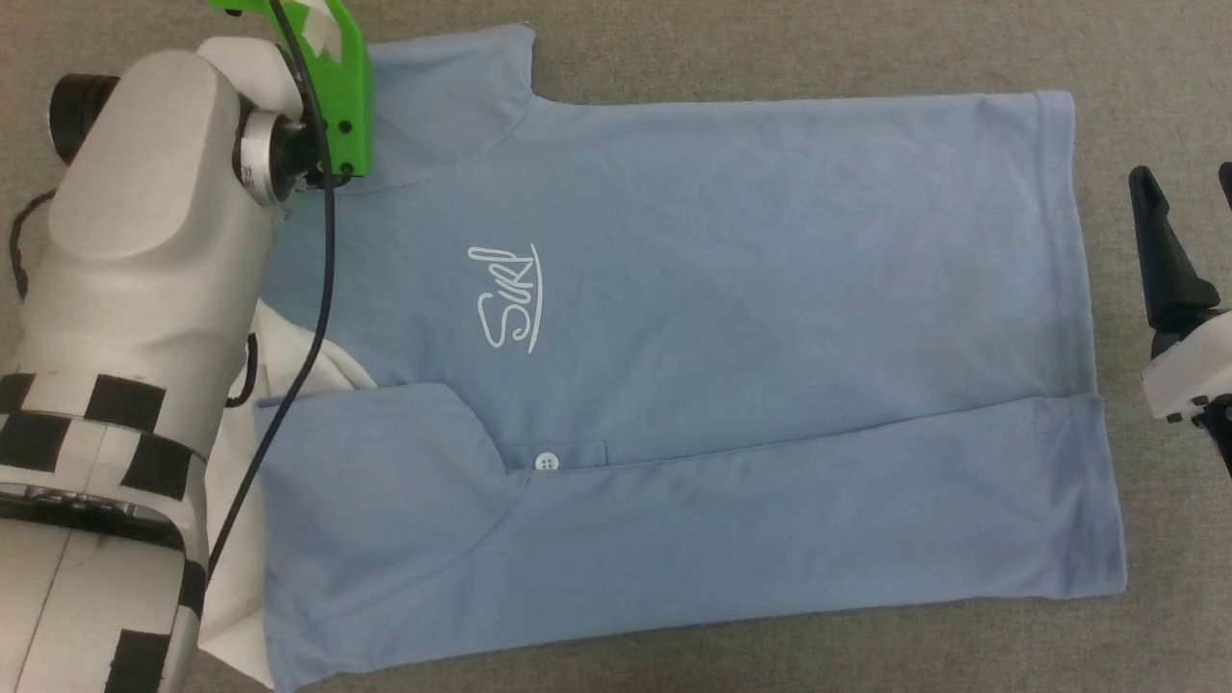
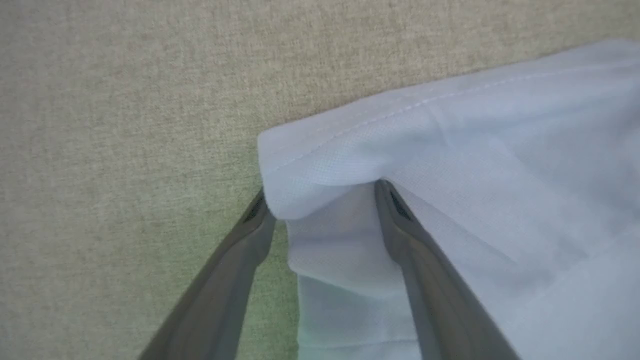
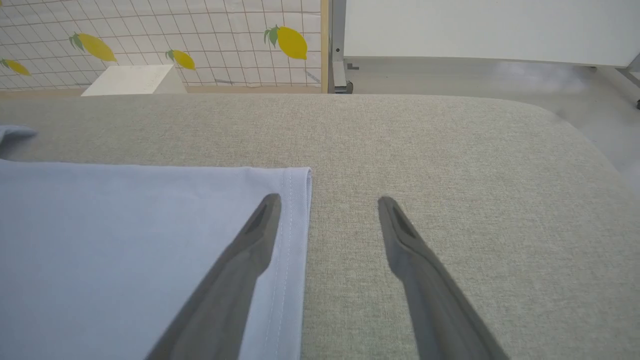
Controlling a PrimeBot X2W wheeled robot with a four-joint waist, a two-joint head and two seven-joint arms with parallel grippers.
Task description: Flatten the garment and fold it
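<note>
You've got the shirt lying flat on the grey bench, collar end toward the left arm, bottom hem toward the right. Near long side is folded over the body, fold line running from the placket out to the hem. 1 white button sits at the placket, white script logo on the chest, white inner cloth pokes out at the collar end. 1 sleeve sticks out at the far left corner.

Your left forearm covers the collar end, green mount over the sleeve area. In the left wrist view the left tool is released, its 2 fingers spread wide, with the sleeve's stitched edge draped over both tips and cloth lying between them, not pinched.

Your right tool is released too, jaws wide: 1 finger above the hem corner, the other above bare bench. In the head view it sits just beside the hem, off the cloth. Lemon-print wall and a white box are behind the bench.
</note>
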